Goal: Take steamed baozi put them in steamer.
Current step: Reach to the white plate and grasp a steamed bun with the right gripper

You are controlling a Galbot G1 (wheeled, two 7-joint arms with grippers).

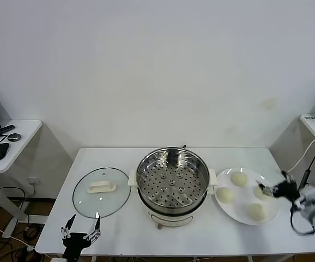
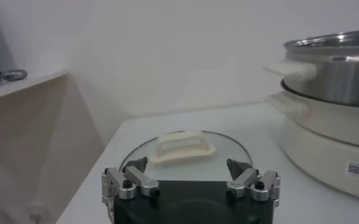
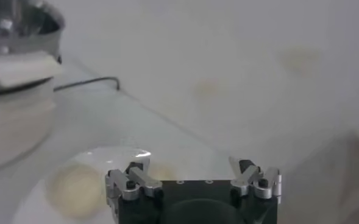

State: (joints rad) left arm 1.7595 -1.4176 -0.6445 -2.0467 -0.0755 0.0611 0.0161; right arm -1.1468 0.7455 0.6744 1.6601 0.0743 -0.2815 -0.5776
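both jaws stood spread wide with nothing between them. right gripper (image 1: 270,189) hovered at the plate's (image 1: 229,210) right rim, lower right of the head frame, beside four buns (image 1: 238,178) on it. left gripper (image 1: 81,229) sat parked at lower left, below the glass lid (image 1: 101,192). steamer (image 1: 172,183) stood centre. only the head view showed its holed tray; the right wrist view caught two buns (image 3: 75,189).

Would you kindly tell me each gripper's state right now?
Left gripper: open, empty, near the glass lid.
Right gripper: open, holding nothing, over the plate of baozi.
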